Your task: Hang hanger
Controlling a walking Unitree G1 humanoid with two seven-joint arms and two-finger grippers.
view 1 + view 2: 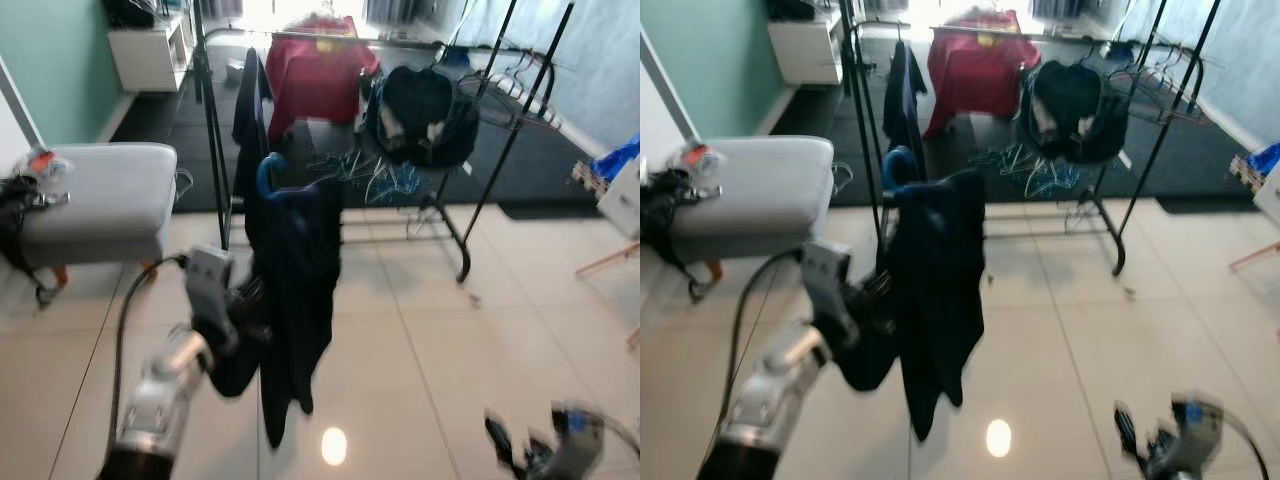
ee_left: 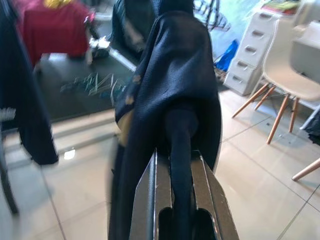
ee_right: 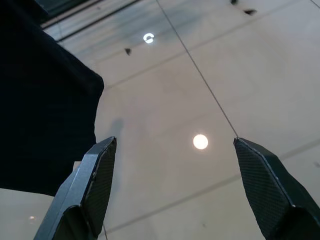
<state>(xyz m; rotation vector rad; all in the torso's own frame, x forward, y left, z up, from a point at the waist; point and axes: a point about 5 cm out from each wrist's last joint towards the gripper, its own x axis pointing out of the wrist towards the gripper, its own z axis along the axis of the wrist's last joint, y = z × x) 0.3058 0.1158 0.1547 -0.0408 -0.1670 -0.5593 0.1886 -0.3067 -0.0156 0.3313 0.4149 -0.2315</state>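
My left gripper [image 2: 181, 165] is clamped on a dark garment [image 1: 295, 290], raised in front of me over the tiled floor [image 1: 420, 340]. In the left wrist view, both fingers [image 2: 150, 200] pinch a fold of the navy fabric between them. The garment hangs on a hanger with a blue hook [image 1: 268, 175] sticking up at the top; the rest of the hanger is buried under cloth. The hook is near the rack [image 1: 215, 130] but I cannot tell if it touches any rail. The garment's lower edge hangs free above the floor.

My right gripper [image 3: 175, 185] is low at my right side, jaws spread wide, nothing between them. Its wrist view looks down at tile with a light glare spot [image 3: 200, 141], and the dark garment is off to one side of the fingers.

The rack stands ahead at the edge of a dark mat [image 1: 560, 170]. On it: another dark garment [image 1: 250, 110] near the left post, a black bag [image 1: 425, 115], and a red cloth [image 1: 318, 75] behind. Loose hangers [image 1: 375, 175] are piled on the mat under the rack. A grey ottoman [image 1: 100, 200] sits to my left. The head views are motion-blurred.
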